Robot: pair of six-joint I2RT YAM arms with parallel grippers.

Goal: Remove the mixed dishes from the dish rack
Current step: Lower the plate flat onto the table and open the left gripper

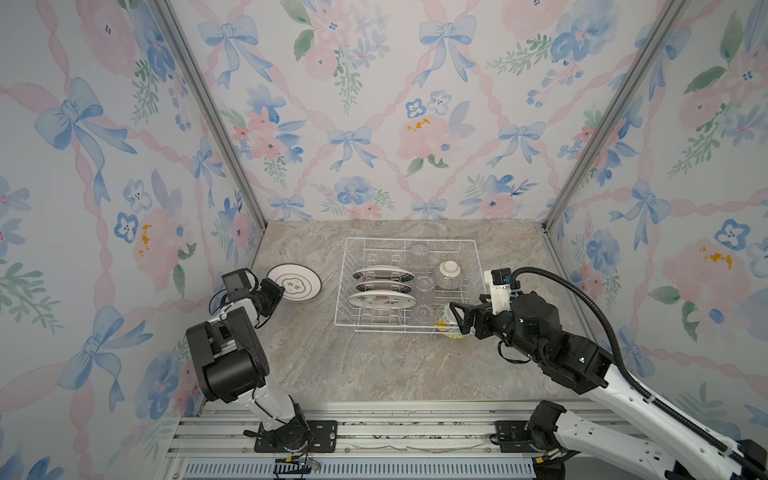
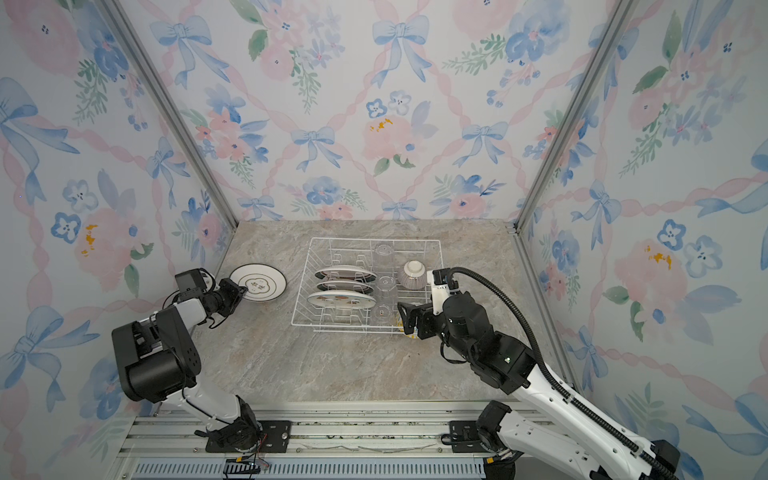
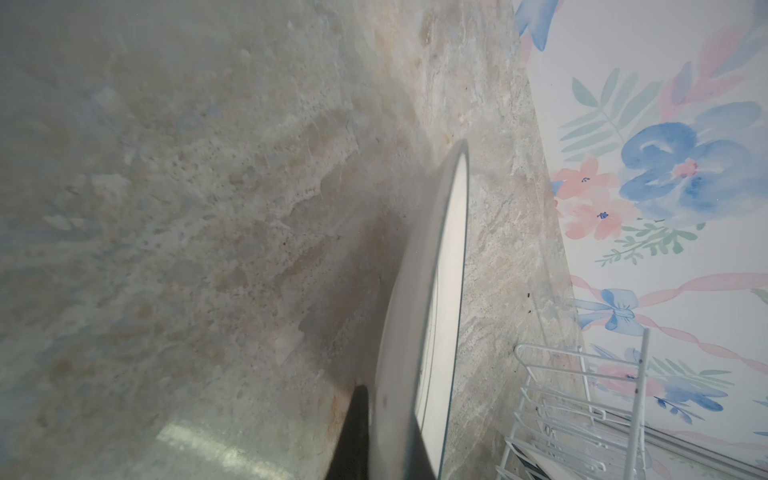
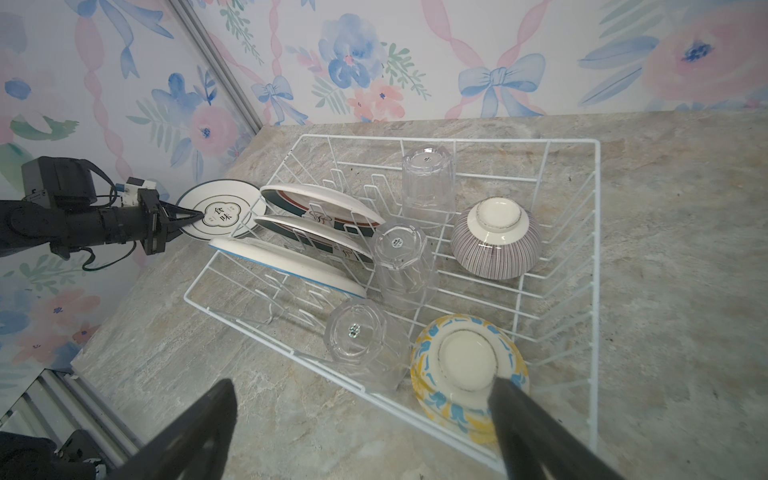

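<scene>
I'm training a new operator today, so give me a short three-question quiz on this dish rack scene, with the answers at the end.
1. True or false: the left gripper is shut on a plate that is outside the dish rack.
2. How many clear glass cups stand upside down in the rack?
3. Which bowl lies closest to the open right gripper? A, the purple-striped bowl; B, the yellow-blue bowl.
Key: 1 true; 2 three; 3 B.
</scene>
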